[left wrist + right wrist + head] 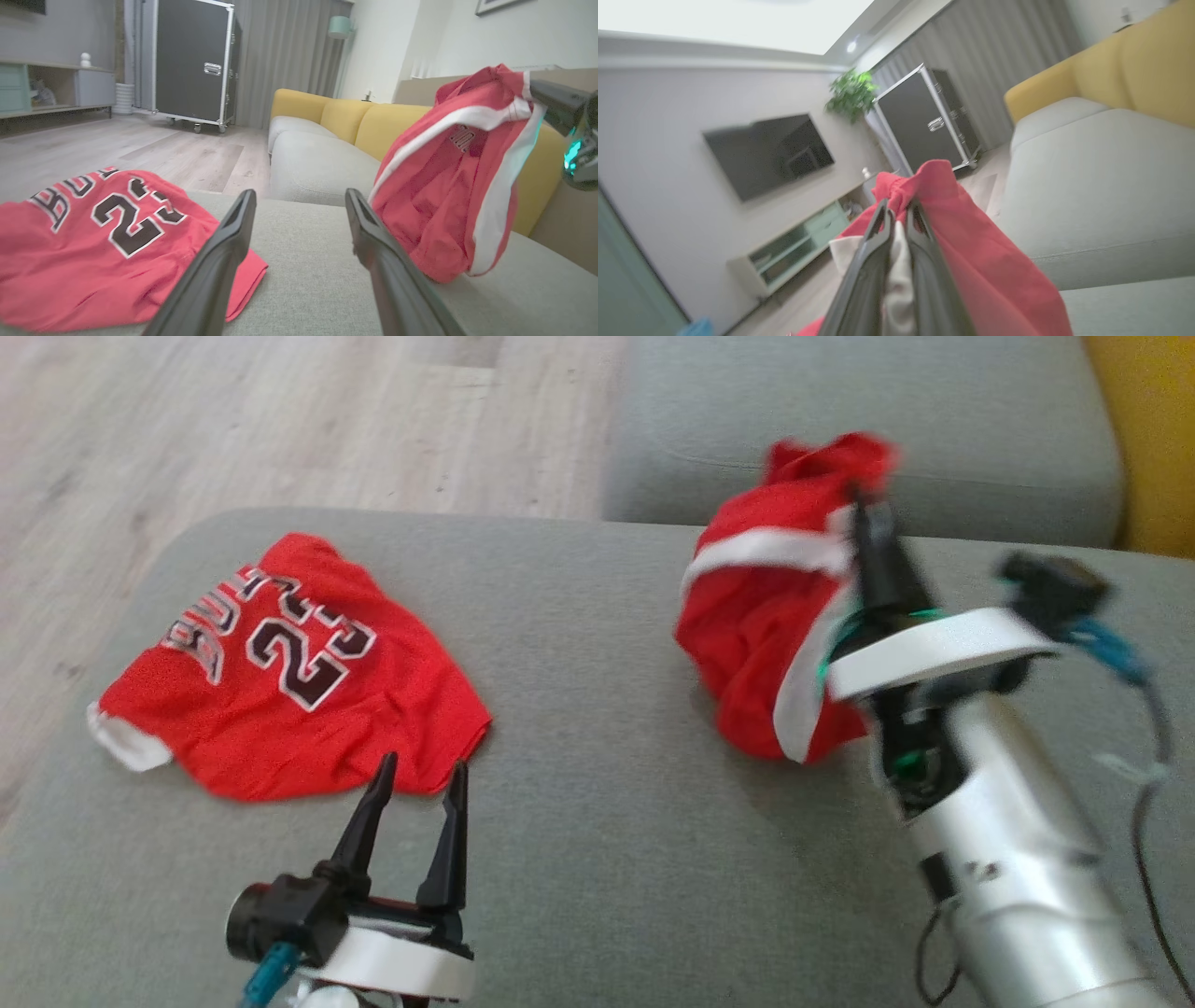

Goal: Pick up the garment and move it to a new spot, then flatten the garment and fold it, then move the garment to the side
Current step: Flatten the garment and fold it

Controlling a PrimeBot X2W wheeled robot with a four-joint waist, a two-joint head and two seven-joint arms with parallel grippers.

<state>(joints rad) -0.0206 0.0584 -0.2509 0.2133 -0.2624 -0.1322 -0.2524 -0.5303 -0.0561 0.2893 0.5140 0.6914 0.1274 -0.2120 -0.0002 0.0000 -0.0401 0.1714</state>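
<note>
A bunched red garment with white stripes (756,616) hangs from my right gripper (864,509), which is shut on its top edge above the right part of the grey cushion (607,859). Its lower end hangs clear above the cushion surface. In the right wrist view the red and white cloth (971,242) is pinched between the closed fingers of the right gripper (899,205). From the left wrist the same garment (434,186) shows at the right. My left gripper (423,765) (300,193) stands open and holds nothing, low over the cushion by the jersey's near corner.
A red jersey numbered 23 (280,681) (93,233) lies spread on the cushion's left part. Beyond is another grey seat cushion (868,420) and a yellow backrest (1153,429). Wooden floor (233,420) lies past the left edge. A black wheeled case (194,60) stands across the room.
</note>
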